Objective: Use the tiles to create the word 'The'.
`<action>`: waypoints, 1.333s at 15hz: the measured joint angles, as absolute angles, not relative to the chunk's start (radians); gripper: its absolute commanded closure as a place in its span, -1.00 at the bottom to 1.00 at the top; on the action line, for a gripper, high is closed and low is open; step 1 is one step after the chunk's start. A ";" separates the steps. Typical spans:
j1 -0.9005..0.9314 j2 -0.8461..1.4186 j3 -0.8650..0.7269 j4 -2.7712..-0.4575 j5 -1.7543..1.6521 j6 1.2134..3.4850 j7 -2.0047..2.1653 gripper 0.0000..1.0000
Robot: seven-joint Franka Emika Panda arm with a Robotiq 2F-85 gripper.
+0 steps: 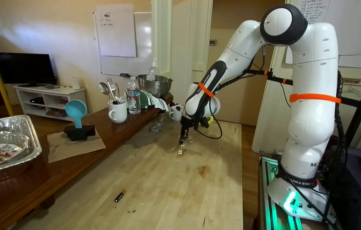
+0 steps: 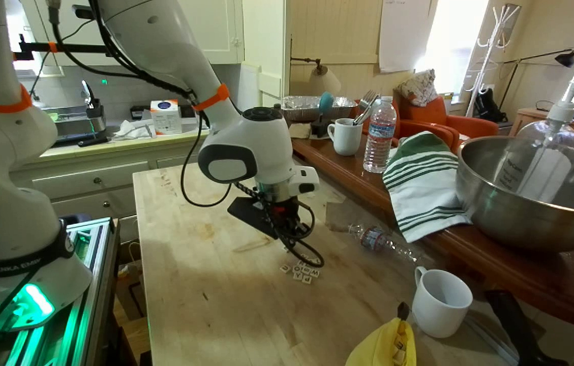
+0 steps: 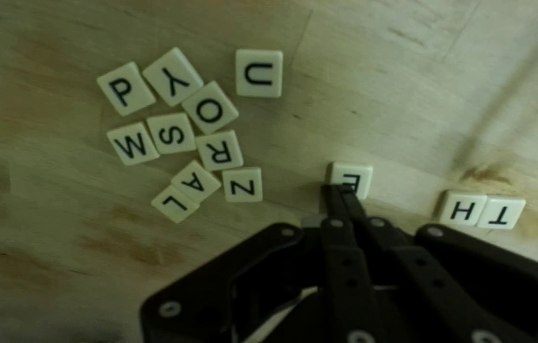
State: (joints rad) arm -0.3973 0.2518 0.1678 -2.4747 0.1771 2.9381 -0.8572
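Wrist view: gripper point(image 3: 339, 189) is pinched together, hiding part of the flat, square E tile point(image 3: 355, 171); can't tell if they touch. H tile point(image 3: 462, 208) & T tile point(image 3: 501, 212) touch, to the right, on spotty wood tbl point(image 3: 392, 119). Bunch of other tiles point(image 3: 172, 135) w/ black letters lies left. In an exterior view, crinkly, shiny foil pan point(image 1: 32, 143) sits nr round blue scoop point(image 1: 76, 110). In an exterior view, stripy towel point(image 2: 424, 188) hangs btwn clear upright bottle point(image 2: 381, 132) & round metal bowl point(image 2: 531, 216).

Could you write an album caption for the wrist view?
One gap from "THE": the closed tool partly covers the E tile, with the H tile and T tile side by side.
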 measured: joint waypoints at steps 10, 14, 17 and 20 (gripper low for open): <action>-0.389 0.239 0.197 -2.495 0.207 2.938 -0.864 1.00; -0.385 0.239 0.205 -2.496 0.212 2.938 -0.864 1.00; -0.378 0.239 0.205 -2.496 0.214 2.938 -0.864 1.00; -0.373 0.239 0.205 -2.496 0.214 2.938 -0.864 1.00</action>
